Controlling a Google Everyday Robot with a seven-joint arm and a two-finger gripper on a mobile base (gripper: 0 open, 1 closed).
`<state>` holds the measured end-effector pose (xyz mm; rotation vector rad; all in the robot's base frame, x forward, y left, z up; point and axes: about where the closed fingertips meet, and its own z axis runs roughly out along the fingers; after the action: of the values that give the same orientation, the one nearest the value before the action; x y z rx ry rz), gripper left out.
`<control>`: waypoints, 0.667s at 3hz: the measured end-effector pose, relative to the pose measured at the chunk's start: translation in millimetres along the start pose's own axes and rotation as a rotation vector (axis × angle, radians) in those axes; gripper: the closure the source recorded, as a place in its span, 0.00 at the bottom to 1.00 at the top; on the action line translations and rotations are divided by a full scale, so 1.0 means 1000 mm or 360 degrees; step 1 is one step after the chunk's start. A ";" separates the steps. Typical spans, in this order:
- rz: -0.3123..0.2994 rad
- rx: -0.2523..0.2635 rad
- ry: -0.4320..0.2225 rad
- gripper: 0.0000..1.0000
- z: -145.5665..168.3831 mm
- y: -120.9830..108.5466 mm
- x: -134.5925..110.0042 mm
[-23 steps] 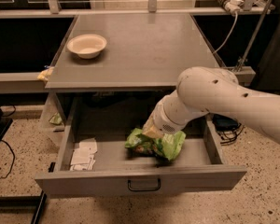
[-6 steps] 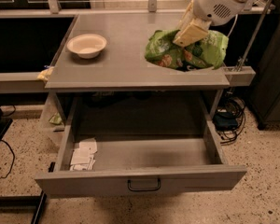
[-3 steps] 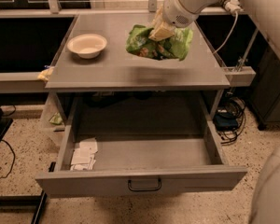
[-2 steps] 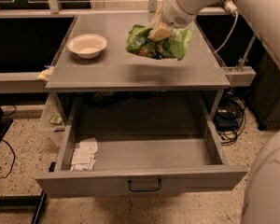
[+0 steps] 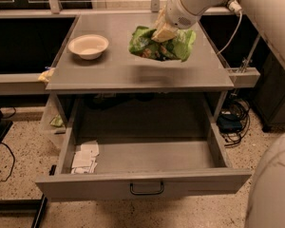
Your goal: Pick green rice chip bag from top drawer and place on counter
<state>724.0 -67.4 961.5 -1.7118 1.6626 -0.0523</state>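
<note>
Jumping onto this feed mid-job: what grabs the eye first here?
The green rice chip bag hangs from the gripper, which is opening at its top, above the right rear of the counter, with its shadow on the surface beneath. Below, the top drawer stands pulled wide open, with white paper slips in its front left corner. A pale bowl sits at the counter's left rear.

A glossy, crinkled green plastic snack bag (image 5: 176, 49) hangs at the smooth, pale gripper (image 5: 164, 33) above the matt grey flat counter (image 5: 133, 72). The wide grey metal drawer (image 5: 194, 184) looks dull and smooth. Inside it lie white paper slips (image 5: 84, 156). The pale round bowl (image 5: 88, 46) is matt.
</note>
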 end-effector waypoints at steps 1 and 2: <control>0.0000 0.0000 0.0000 0.21 0.000 0.000 0.000; 0.0000 0.0000 0.0000 0.01 0.000 0.000 0.000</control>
<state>724.0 -67.3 961.4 -1.7118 1.6626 -0.0523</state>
